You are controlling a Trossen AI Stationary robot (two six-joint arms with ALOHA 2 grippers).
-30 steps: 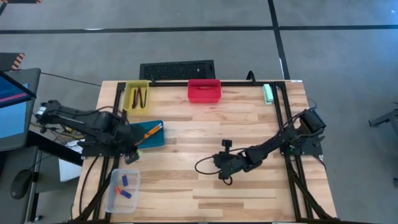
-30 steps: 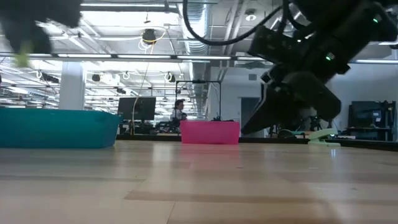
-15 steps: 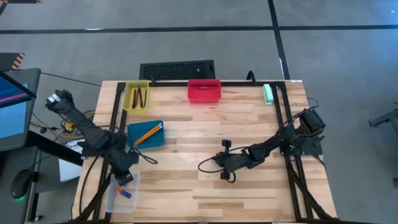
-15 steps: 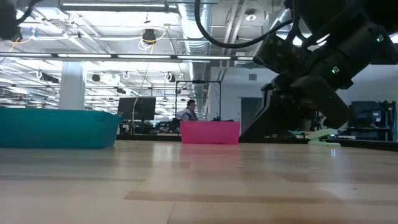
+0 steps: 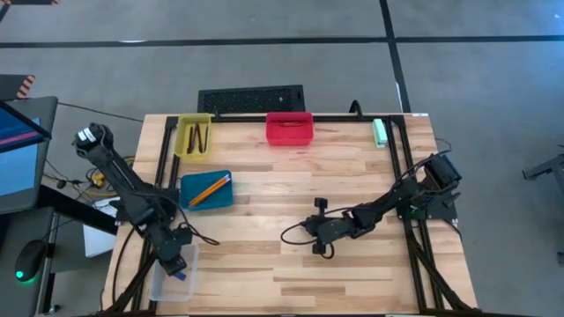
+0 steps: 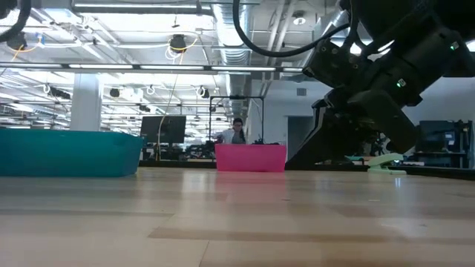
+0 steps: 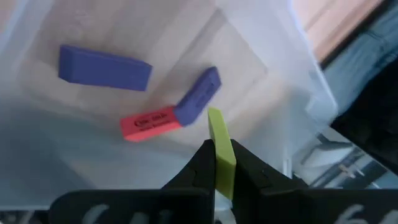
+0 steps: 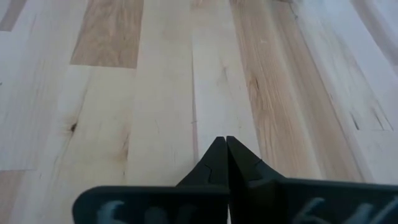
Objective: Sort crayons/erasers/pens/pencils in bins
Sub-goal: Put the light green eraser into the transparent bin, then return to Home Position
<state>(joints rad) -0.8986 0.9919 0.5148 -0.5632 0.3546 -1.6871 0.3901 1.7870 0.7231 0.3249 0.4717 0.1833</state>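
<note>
I see bare table point(image 5: 300, 185) ahead of my right gripper point(image 8: 226, 144), which rests with its fingers pressed together on nothing. My left gripper point(image 7: 219, 163) hangs over the clear bin point(image 7: 283, 74), fingers clamped on a yellow-green eraser point(image 7: 221, 149) standing edge-up between them. Beyond the fingertips, in the bin, lie two blue erasers point(image 7: 104, 64) and a red eraser point(image 7: 149, 122). My worry: the held eraser sits toward the bin's wall on that side, so a release while tilted could bounce it off the rim and out.

Four bins point(image 5: 290, 129), four erasers point(image 7: 104, 64)
</note>
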